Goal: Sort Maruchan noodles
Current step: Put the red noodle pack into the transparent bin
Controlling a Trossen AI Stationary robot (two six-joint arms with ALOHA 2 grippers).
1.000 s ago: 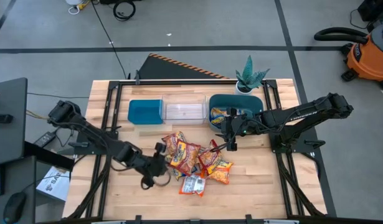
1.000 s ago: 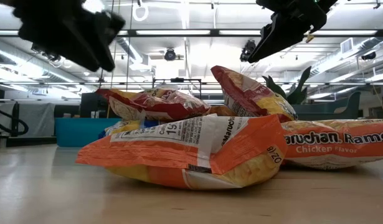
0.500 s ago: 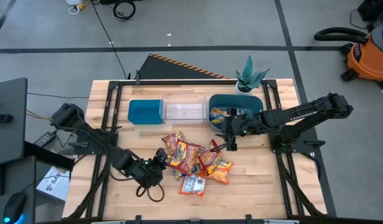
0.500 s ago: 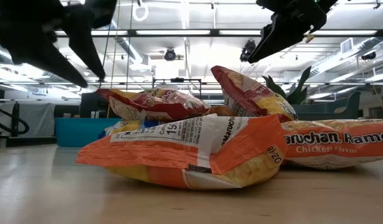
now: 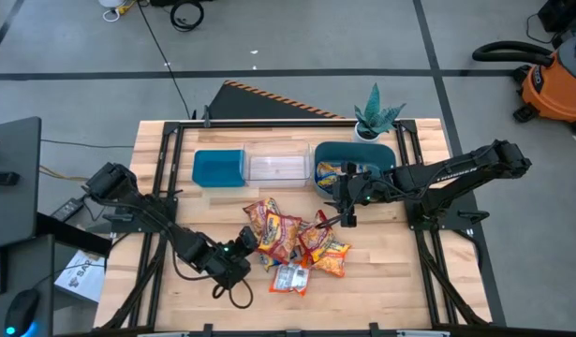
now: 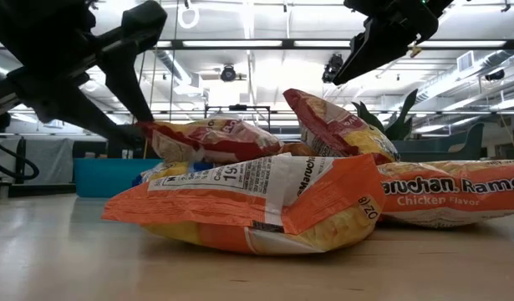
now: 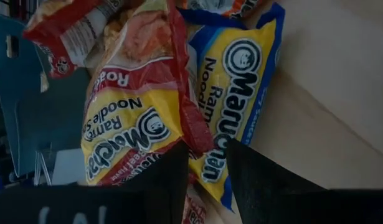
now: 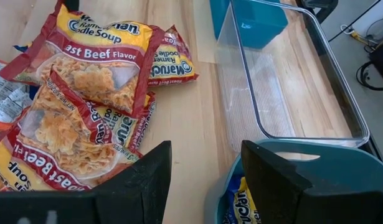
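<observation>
Dark metal of the left gripper (image 5: 239, 259) sits low near the worktop's middle, left of centre, its two fingers (image 7: 172, 180) spread apart around the edge of a red-and-yellow crinkly plastic ramen packet (image 7: 135, 118), not closed on it. Just beside that packet lies a yellow-and-blue ramen packet (image 7: 231, 112). Both belong to the heap of Maruchan noodles (image 5: 292, 243) piled at the middle of the wooden worktop (image 5: 391, 281); an orange chicken-flavour packet (image 6: 248, 205) lies at the front of the heap. Along the back edge stand three bins in a row: a small teal plastic bin (image 5: 218, 168), a clear plastic bin (image 5: 278, 167), and a larger teal tub (image 5: 355, 164) with a yellow-and-blue packet inside. The right gripper (image 5: 344, 217) hangs above the worktop between the tub and the heap, fingers (image 8: 272, 180) parted and holding nothing.
</observation>
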